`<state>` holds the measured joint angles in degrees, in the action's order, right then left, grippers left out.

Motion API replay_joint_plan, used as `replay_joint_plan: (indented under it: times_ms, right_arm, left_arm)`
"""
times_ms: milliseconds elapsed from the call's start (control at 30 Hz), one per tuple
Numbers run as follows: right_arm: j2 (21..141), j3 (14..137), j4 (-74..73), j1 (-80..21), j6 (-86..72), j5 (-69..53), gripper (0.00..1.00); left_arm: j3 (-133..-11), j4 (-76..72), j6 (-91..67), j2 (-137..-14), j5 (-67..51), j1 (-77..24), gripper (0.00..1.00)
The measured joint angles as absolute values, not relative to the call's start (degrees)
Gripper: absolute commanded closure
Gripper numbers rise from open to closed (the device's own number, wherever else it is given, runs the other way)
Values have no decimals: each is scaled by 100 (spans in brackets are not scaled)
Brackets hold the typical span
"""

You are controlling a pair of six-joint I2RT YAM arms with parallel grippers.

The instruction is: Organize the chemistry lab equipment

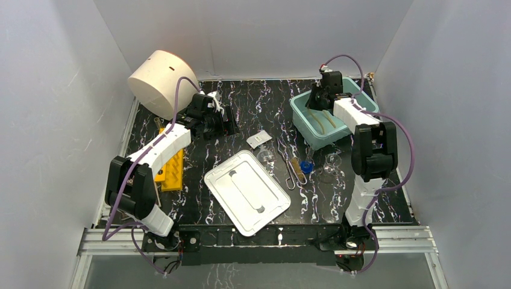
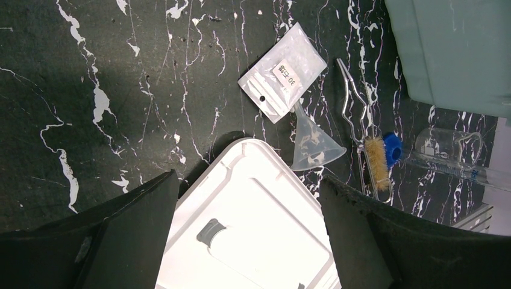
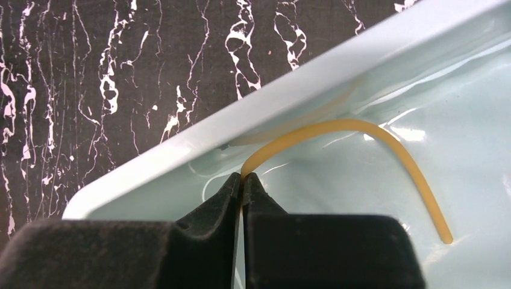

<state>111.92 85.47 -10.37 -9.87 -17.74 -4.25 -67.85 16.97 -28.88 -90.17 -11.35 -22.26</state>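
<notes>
— How is the right claw?
— Almost closed, its tips pinching the tubing partway along inside the bin, just under the rim. The rest of the tubing curves across the bin floor.
— And the left claw?
— Wide, holding nothing, above a corner of the lid.
— Other items?
— Packet, funnel, tongs, cap and flask lie on the table.

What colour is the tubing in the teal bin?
The tubing is tan-yellow; the right wrist view shows it best.
</notes>
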Motion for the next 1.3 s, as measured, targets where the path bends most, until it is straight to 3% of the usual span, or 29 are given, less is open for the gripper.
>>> replay_joint_plan:
  times_ms: [600, 867, 1300]
  right_arm:
    - [10696, 8689, -1719, -982, -1804, -482, 47]
    - [9946, 8842, -2182, -982, -1828, -314, 44]
    - [8178, 8742, -3474, -1457, -1822, 360, 26]
  left_arm:
    - [-6785, 1715, -2853, -9015, -1138, -2226, 14]
    - [-6785, 1715, -2849, -8954, -1140, -2226, 14]
    - [-6788, 1678, -2853, -8724, -1361, -2226, 14]
